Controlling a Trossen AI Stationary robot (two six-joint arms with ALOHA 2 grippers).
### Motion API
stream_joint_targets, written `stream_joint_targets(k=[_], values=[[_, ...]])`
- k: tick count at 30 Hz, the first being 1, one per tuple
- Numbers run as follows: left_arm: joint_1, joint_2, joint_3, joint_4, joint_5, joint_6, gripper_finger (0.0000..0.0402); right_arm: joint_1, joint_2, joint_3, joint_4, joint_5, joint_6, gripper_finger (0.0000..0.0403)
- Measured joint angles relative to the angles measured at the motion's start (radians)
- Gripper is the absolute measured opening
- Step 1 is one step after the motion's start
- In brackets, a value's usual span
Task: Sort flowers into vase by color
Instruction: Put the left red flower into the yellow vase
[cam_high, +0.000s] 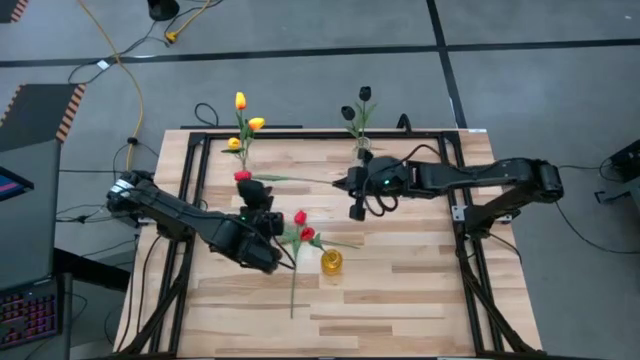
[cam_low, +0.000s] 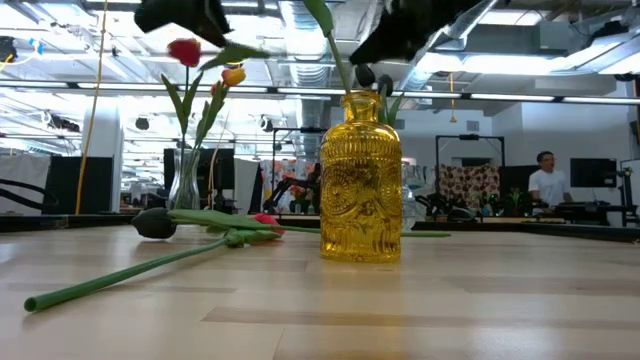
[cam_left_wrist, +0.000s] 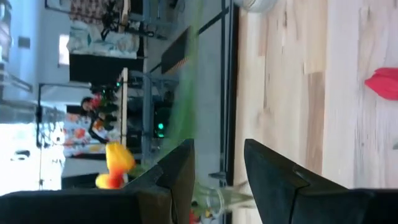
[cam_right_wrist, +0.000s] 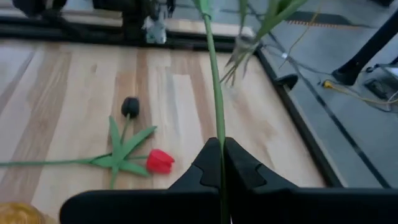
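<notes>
right gripper: pinching a green stem
left gripper: spread, empty
yellow vase: empty

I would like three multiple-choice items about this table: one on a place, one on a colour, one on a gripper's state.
1. The yellow-orange tulips are:
A in the amber vase
B in a clear vase at the table's far edge
C lying flat

2. The tulips in the vase near the right arm are:
A red
B black
C white

3. The right gripper is:
A open and empty
B shut on a vase
C shut on a green stem

Key: B, they stand upright in clear glass. B, their heads are dark. C, the fingers pinch the stem.
</notes>
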Motion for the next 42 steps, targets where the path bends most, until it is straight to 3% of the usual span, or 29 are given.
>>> stream_joint_targets(k=[5,13,17,23,28,32,38,42], values=[[-0.049,-0.036,0.011,-0.138,0.001,-0.179,0.0127,-0.003,-0.087,0.000,-0.049,0.049,0.004,0.0027],[-0.138,-0.140,-0.002,-0.135,0.068,-0.411,0.0127,0.001,-0.214,-0.085,-0.042,0.066,0.012,0.0027],[-0.199,-0.185,-0.077,-0.095,0.036,-0.505,0.0127,0.000,-0.273,-0.222,0.085,0.066,0.018,0.0027],[-0.269,-0.240,-0.267,0.127,-0.091,-0.626,0.0127,0.000,-0.319,-0.463,0.443,0.066,0.022,0.0027],[-0.252,-0.250,-0.434,0.364,-0.151,-0.700,0.0127,0.000,-0.258,-0.595,0.758,0.032,0.012,0.0027],[-0.217,-0.250,-0.524,0.528,-0.150,-0.710,0.0127,0.008,-0.173,-0.620,0.936,-0.015,-0.020,0.0027],[-0.167,-0.250,-0.581,0.661,-0.181,-0.708,0.0127,0.022,-0.012,-0.620,1.180,-0.036,-0.142,0.0027],[-0.164,-0.250,-0.600,0.765,-0.237,-0.629,0.0118,0.018,0.079,-0.620,1.352,-0.041,-0.200,0.0027]])
